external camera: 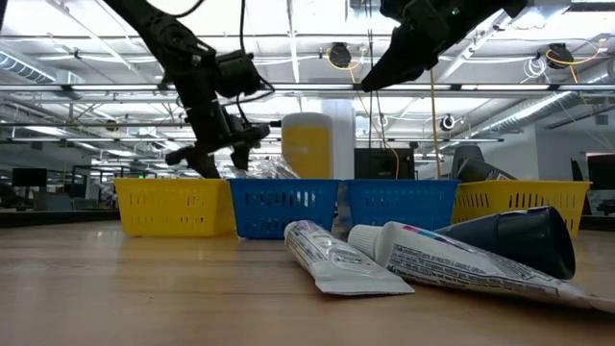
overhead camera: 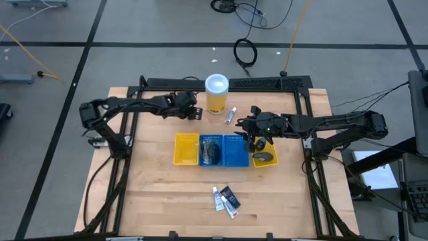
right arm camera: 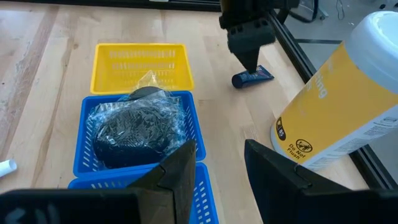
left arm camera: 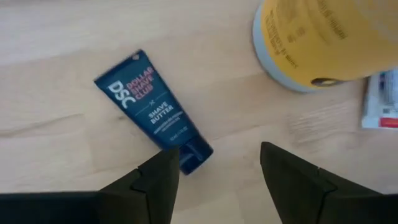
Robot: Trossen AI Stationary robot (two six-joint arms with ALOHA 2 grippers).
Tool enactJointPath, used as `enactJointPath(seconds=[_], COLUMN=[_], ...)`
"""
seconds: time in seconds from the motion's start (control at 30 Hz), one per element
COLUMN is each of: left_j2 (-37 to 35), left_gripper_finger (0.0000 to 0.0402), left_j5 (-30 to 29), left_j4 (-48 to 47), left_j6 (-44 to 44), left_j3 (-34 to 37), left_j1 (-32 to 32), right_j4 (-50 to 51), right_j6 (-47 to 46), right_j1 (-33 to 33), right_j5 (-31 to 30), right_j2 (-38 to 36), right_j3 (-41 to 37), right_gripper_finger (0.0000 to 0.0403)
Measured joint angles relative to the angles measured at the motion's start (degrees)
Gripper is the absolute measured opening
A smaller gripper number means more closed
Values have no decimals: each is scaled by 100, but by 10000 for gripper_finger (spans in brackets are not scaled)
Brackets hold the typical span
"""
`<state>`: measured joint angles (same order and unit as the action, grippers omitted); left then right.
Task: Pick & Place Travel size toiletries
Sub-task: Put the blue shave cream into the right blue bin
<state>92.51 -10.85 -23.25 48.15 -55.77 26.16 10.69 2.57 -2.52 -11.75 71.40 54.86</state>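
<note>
Left gripper (left arm camera: 214, 171) spread, empty, above dark tube (left arm camera: 153, 111) near tabletop's far edge; cap end nearest, body slanting away. Right gripper (right arm camera: 217, 165) parted, empty.

The surface (overhead camera: 167, 194) is pale wood, smooth, with visible grain. The yellow tray (right arm camera: 142, 65) and blue tray (right arm camera: 87, 149) are perforated plastic, lightly glossy. Black discs (right arm camera: 134, 134) sit in crinkled, shiny clear wrap. The dark tube (left arm camera: 152, 112) looks matt plastic. The yellow canister (right arm camera: 336, 106) is glossy, its lid smooth white plastic.
</note>
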Motion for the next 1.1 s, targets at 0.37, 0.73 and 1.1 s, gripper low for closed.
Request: enactJointPath(seconds=[0.37,0.73,1.1], left_j2=[462,600,1196], left_gripper_finger=[223,223,223], left_j5=[294,200,205], left_j4=[112,-26,107], left_j6=[267,454,463], left_j3=[4,-4,-26], left_j1=[316,283,301], right_j4=[77,76,89], right_j6=[2,2,2], right_j1=[0,0,0], right_j5=[-4,-13,-17], right_j2=[0,0,0], right_j3=[-1,-1,-2], right_gripper_finger=[130,130,130])
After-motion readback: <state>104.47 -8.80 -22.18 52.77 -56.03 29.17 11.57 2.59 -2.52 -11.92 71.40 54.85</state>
